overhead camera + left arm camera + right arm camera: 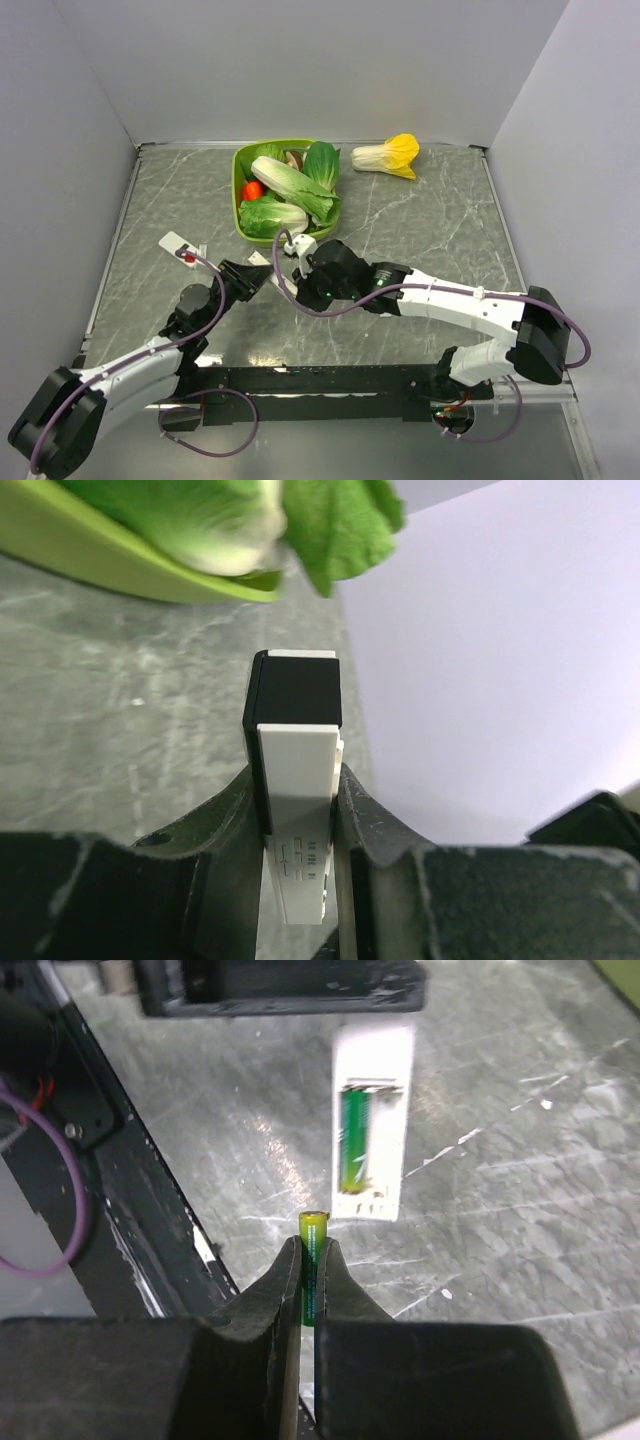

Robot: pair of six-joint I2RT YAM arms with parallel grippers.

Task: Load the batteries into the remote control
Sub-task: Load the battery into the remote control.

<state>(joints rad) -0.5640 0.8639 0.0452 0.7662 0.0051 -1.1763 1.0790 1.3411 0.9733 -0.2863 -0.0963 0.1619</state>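
My left gripper [298, 780] is shut on the remote control [296, 730], a white bar with a black end pointing toward the green bowl. In the right wrist view the remote [385, 1070] lies face open, with one green battery [353, 1140] seated in its compartment and the left fingers [280, 985] gripping its far end. My right gripper [310, 1248] is shut on the second green battery [314, 1226], upright, its tip just short of the remote's near end. In the top view both grippers, left [250, 275] and right [295, 250], meet in front of the bowl.
A green bowl [238, 190] of leafy vegetables and a red item stands just behind the grippers. A yellow-white cabbage [388, 155] lies at the back. A white plate with a red knob [182, 248] lies to the left. The black base bar [320, 380] runs along the near edge.
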